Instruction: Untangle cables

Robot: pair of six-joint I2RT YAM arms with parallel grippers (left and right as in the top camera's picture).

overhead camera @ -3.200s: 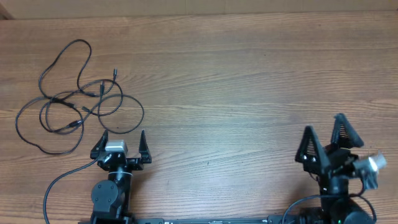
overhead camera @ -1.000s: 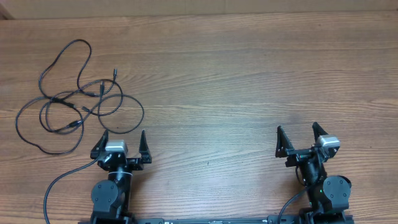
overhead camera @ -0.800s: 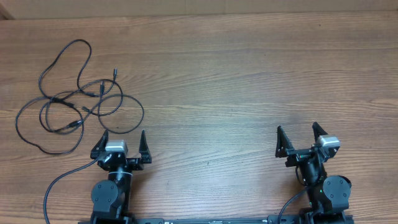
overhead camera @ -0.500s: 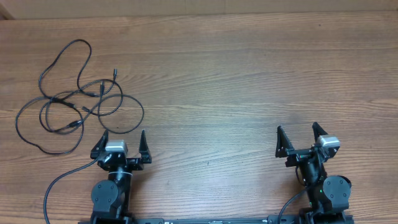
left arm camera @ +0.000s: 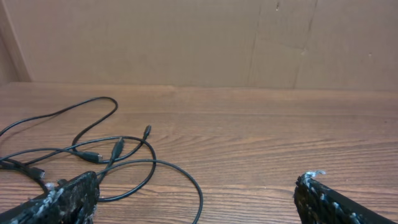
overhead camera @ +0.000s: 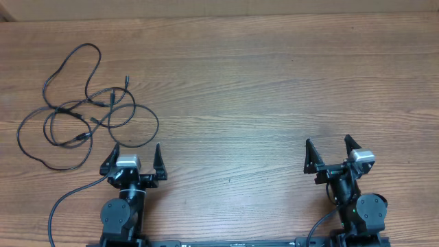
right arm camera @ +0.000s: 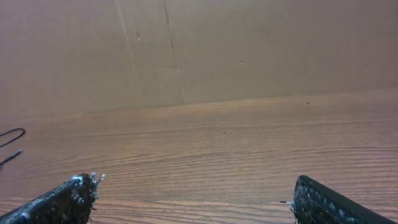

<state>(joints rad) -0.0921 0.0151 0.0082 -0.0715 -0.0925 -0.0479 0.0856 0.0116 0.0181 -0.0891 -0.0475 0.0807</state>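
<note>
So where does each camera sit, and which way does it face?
Overhead: above the table, looking straight down; shows left gripper, right gripper, cables.
Left wrist: low on the left arm, facing the cardboard wall; left fingertips below.
Right wrist: likewise on the right arm; right fingertips below.
Shared: left wrist and overhead both show the cables.

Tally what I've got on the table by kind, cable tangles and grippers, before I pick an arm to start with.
Tangle of thin black cables: 1 (the cords overlap too much to count separately)
Open grippers: 2 (left gripper, right gripper, neither touching the cables)
Total: 3
</note>
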